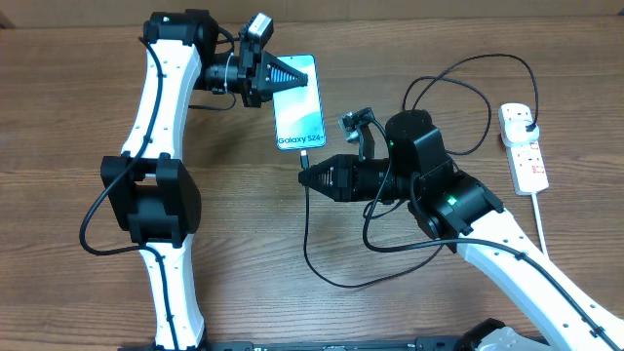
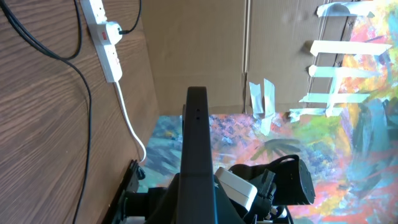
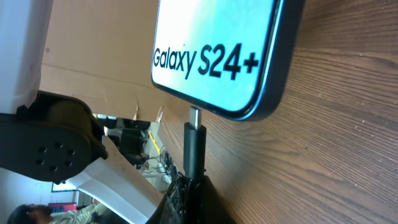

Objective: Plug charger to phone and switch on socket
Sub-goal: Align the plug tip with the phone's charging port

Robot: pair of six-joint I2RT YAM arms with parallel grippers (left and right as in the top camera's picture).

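Note:
The phone [image 1: 298, 105] is held up above the table's upper middle, its lit teal screen showing "Galaxy S24+". My left gripper [image 1: 291, 74] is shut on its top end; in the left wrist view the phone [image 2: 197, 137] stands edge-on between the fingers. My right gripper [image 1: 308, 177] is shut on the charger's small plug tip [image 3: 193, 146]. The tip's metal end meets the phone [image 3: 217, 56] at its bottom edge, a short bit of metal still showing. The black charger cable [image 1: 327, 273] loops back to the white socket [image 1: 524, 146] at the far right, where its black plug [image 1: 527, 123] sits.
The socket's thick white cord [image 1: 539, 210] runs toward the front right, under my right arm. Loops of black cable [image 1: 468, 93] lie between the phone and the socket. A cardboard wall [image 2: 199, 50] stands behind the table.

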